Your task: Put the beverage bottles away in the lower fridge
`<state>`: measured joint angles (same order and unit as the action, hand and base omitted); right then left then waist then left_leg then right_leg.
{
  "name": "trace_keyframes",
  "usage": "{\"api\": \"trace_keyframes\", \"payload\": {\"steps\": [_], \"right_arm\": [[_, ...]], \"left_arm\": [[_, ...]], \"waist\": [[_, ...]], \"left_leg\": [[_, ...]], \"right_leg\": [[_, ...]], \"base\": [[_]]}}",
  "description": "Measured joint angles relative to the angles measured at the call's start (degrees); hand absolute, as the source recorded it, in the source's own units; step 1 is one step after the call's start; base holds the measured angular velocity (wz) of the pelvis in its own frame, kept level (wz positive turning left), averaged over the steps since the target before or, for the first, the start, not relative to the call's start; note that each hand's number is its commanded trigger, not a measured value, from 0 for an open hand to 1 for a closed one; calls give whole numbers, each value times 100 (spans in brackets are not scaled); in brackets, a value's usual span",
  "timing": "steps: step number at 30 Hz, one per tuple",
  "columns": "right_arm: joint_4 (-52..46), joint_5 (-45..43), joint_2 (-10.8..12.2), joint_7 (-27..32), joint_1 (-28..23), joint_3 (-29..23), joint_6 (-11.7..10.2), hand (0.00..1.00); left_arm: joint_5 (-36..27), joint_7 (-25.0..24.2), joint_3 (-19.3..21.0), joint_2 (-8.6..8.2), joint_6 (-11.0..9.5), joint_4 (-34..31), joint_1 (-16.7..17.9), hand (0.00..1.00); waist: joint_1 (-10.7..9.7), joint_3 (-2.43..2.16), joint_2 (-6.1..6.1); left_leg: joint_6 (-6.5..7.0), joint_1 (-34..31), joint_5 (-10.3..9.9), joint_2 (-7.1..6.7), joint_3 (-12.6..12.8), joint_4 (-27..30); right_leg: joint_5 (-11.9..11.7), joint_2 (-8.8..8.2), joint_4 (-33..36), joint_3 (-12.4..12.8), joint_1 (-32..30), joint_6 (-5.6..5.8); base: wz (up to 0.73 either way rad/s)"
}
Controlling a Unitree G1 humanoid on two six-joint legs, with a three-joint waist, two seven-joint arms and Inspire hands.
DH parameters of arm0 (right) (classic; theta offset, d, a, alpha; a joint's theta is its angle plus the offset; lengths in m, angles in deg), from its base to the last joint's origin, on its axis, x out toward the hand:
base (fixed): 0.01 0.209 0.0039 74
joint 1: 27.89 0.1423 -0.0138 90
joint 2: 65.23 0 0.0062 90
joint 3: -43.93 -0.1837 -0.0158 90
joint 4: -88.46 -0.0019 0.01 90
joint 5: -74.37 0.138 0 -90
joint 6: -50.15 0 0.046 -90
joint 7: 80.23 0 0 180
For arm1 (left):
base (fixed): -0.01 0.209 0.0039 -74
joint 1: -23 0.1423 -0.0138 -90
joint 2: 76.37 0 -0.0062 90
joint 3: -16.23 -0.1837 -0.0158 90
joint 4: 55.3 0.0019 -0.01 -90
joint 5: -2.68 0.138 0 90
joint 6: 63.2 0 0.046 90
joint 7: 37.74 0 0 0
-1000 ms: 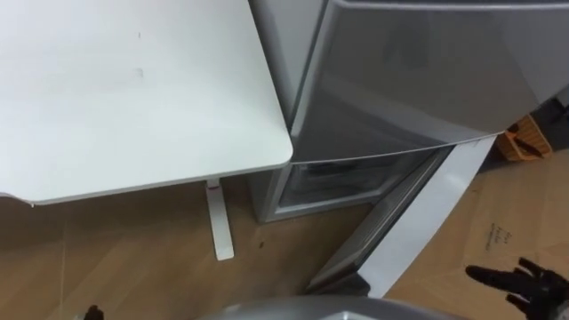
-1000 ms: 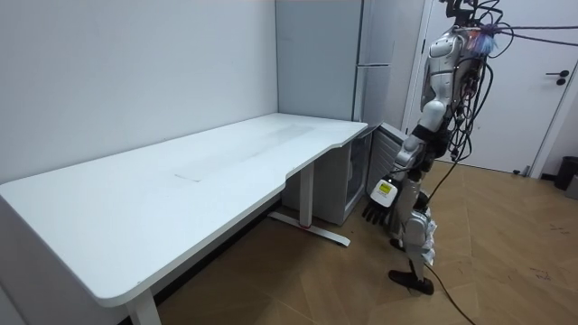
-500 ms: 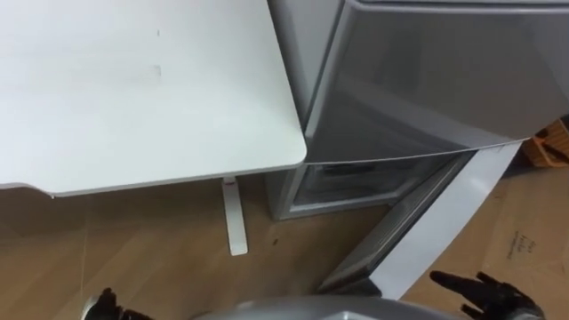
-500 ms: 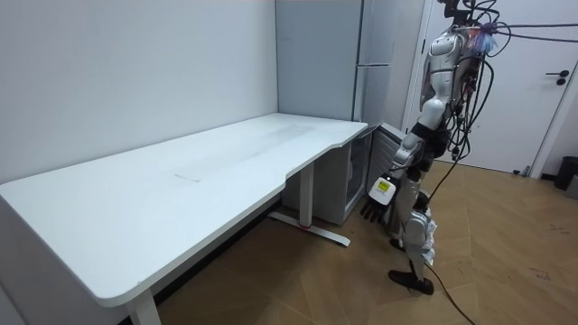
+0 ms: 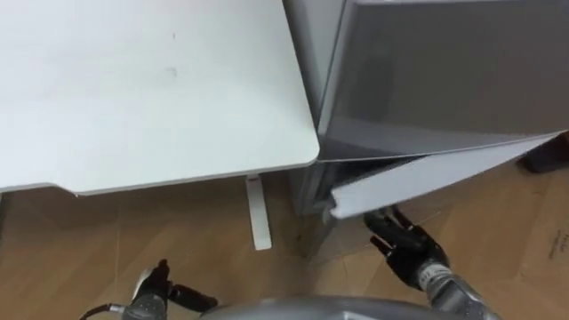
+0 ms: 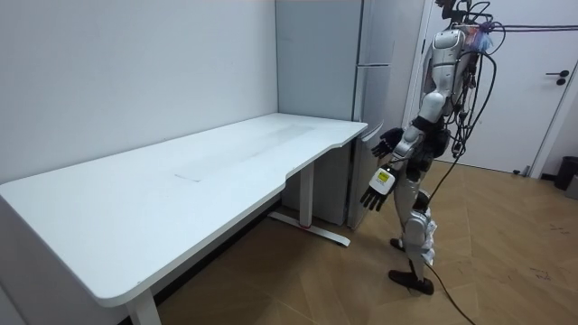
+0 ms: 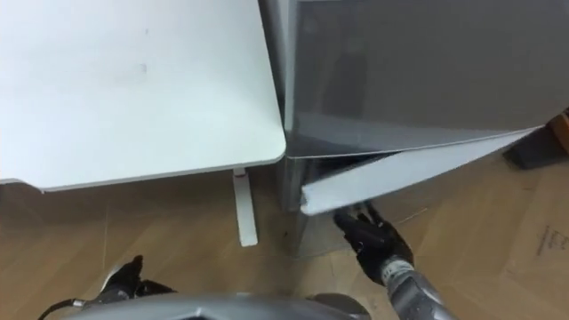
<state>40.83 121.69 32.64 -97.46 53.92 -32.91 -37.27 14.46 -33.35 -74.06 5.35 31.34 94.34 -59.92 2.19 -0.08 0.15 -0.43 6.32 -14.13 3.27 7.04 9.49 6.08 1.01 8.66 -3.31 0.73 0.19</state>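
So the door [image 5: 425,175] was wide open a sec ago, now my right hand [image 5: 402,243], fingers spread, has it nearly shut on the fridge [image 5: 444,80], left hand [image 5: 156,287] loose off to its left; drinks presumably inside, can't tell.

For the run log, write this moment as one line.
right hand: open, at lower door | lower door: ajar | left hand: open, low
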Motion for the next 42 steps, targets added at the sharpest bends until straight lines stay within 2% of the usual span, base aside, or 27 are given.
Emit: {"api": "trace_keyframes", "payload": {"steps": [4, 7, 10, 15, 18, 19, 24, 26, 28, 32, 35, 41, 42], "right_arm": [[-522, 326, 66, -446, 178, 723, 3, 0], [-609, 369, 77, -593, 307, 955, 70, 0], [-620, 367, 85, -701, 329, 1084, 118, 0], [-632, 360, 44, -788, 328, 1129, 132, 0], [-604, -19, -47, -784, 326, 1113, 133, 0], [-496, -277, -54, -781, 337, 1064, 127, 0], [388, -1575, -81, -522, 326, 786, 123, 0], [726, -2148, -111, -445, 305, 617, 119, 0], [1339, -2794, -118, -260, 321, 261, 98, 0], [2275, -3032, -136, -47, 313, -202, 98, 0], [2636, -3035, -119, -12, 410, -446, 49, 0], [3202, -2654, -143, 384, 368, -1143, 131, 0], [3339, -2533, -156, 448, 377, -1261, 164, 0]], "left_arm": [[-125, 1, -67, -10, -101, -15, -44, 0], [-333, 20, -172, 0, -133, -16, -45, 0], [-475, 45, -286, 22, -133, -17, -77, 0], [-474, 4, -320, 31, -129, -5, -103, 0], [-621, -2, -317, 39, -116, -15, -93, 0], [-675, 20, -312, 39, -107, -15, -87, 0], [-672, 163, -247, 45, -103, -28, -50, 0], [-659, 174, -217, 73, -105, -64, 7, 0], [-657, 172, -100, 107, -104, -54, 50, 0], [-646, 171, 80, 138, -97, 4, 160, 0], [-508, 167, 264, 161, -47, 221, 177, 0], [279, 90, 526, 194, 484, 349, 532, 0], [419, 40, 589, 174, 589, 349, 617, 0]], "waist": [[146, 2, -42], [171, 7, -59], [250, 14, -70], [265, 28, -60], [259, 32, -74], [257, 37, -87], [204, 7, -216], [130, 7, -257], [110, 6, -317], [88, 13, -381], [83, 13, -369], [44, 8, -278], [14, -10, -243]], "left_leg": [[3, -73, 2, -23, -97, 27], [22, -67, 12, -58, -128, 27], [28, -57, 15, -74, -132, 26], [41, -64, 4, -75, -173, -6], [41, -70, 4, -77, -227, -11], [41, -73, 5, -77, -233, -12], [43, -75, 6, -87, -269, -17], [43, -75, 6, -87, -270, -15], [45, -75, 4, -87, -278, -24], [45, -40, 3, -87, -394, -18], [48, -43, -1, -98, -421, -2], [48, 15, -1, -136, -578, 17], [50, 42, -1, -157, -636, 17]], "right_leg": [[10, -38, -5, -102, -19, 6], [17, -86, 6, -148, -6, 26], [21, -101, 28, -137, 1, 40], [21, -97, 33, -173, 16, 41], [21, -102, 19, -219, 30, 41], [21, -101, 10, -223, 32, 41], [31, -116, -1, -283, 55, 55], [32, -118, -4, -292, 61, 57], [33, -118, -4, -304, 65, 59], [43, -114, -16, -320, 132, 71], [47, -119, -21, -318, 143, 69], [91, -158, -115, -503, 331, 80], [126, -180, -108, -555, 381, 94]], "base": [[13], [6], [0], [4], [7], [0], [5], [2], [0], [8], [2], [17], [31]]}}
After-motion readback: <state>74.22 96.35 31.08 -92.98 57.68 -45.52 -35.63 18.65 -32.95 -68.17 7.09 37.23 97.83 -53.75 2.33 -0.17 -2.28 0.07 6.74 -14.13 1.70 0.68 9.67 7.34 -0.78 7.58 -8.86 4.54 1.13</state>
